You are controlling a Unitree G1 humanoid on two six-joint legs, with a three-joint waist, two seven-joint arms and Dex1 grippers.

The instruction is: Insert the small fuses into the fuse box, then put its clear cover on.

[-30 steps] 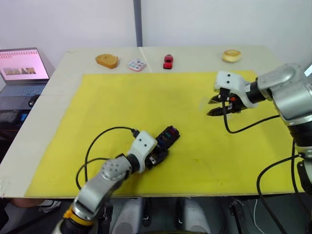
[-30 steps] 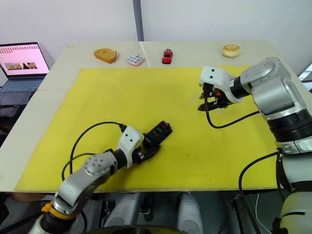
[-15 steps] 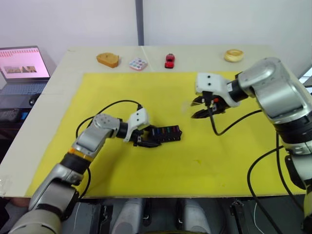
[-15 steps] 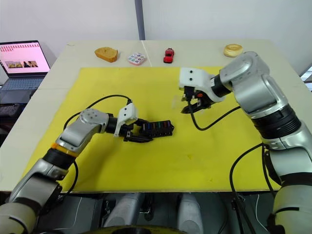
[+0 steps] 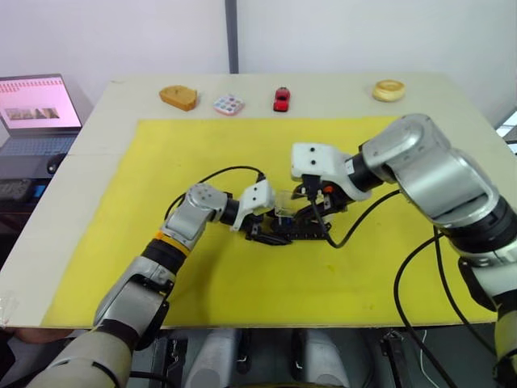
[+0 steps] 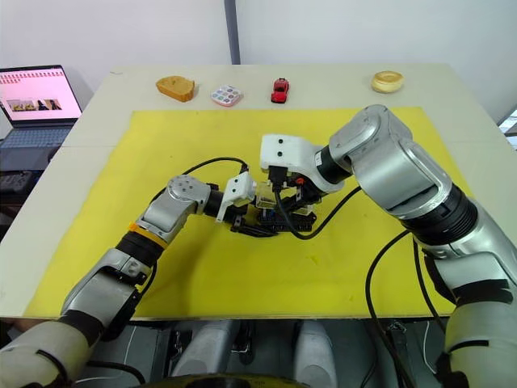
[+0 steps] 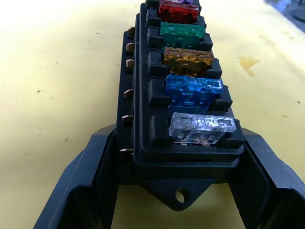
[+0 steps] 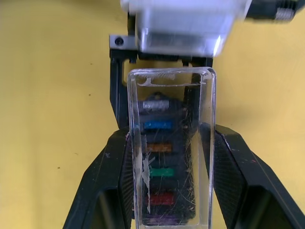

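Near the middle of the yellow mat (image 5: 202, 275), the fuse box (image 7: 183, 95) lies flat with the left gripper (image 5: 260, 230) closed on its end; the left wrist view shows a black finger pressed against each side of the block. All six small fuses (image 7: 190, 62) already sit in their slots in one row: clear-grey nearest the camera, then blue, amber, green, red and a purple one at the far end. So the inserting looks done.

The right gripper (image 8: 169, 191), arriving from the box's 3 o'clock side, pinches the clear cover (image 8: 171, 148) between its two fingers and holds it lengthwise directly over the row of fuses, which show through the plastic. Whether the cover is already touching the box or sits just above it cannot be told. What appears left is to press the cover down until it seats, then let go.

The mat lies on a pale table (image 5: 97, 137). Along the table's far edge, from 11 to 1 o'clock, stand an orange block (image 5: 178, 99), a small pastel tray (image 5: 228, 105), a red toy car (image 5: 281, 99) and a tan ring (image 5: 388, 90). An open laptop (image 5: 32, 105) sits off at 10 o'clock, before a plain white wall (image 5: 145, 36).
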